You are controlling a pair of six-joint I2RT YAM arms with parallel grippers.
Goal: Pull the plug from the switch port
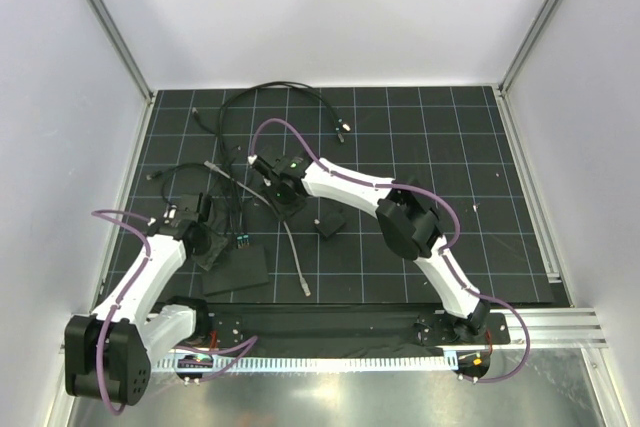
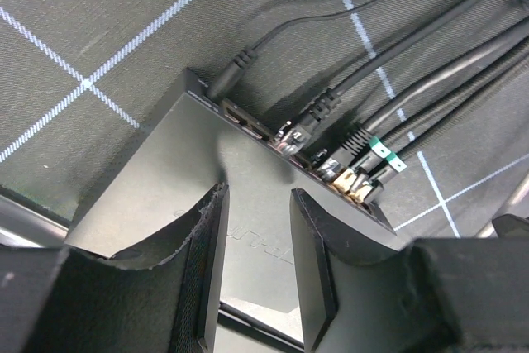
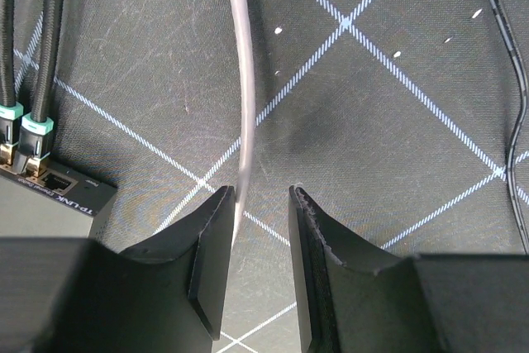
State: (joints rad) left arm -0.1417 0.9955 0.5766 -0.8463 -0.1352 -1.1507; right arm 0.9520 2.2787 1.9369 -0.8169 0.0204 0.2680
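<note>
Five plugs (image 2: pixel 310 121) sit along the switch port (image 2: pixel 248 124) edge, the far side of the one flat black switch (image 1: pixel 238 269), which lies near left on the mat. The left gripper (image 2: pixel 258 196) hovers over its top, jaws spread and empty. The right gripper (image 3: pixel 260 193), also spread, hangs over one grey cable (image 3: pixel 242 80).

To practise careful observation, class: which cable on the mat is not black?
The pale grey cable, which runs up the mat from the right tool's fingertips. Every other cable, including those plugged into the black box, is black.
</note>
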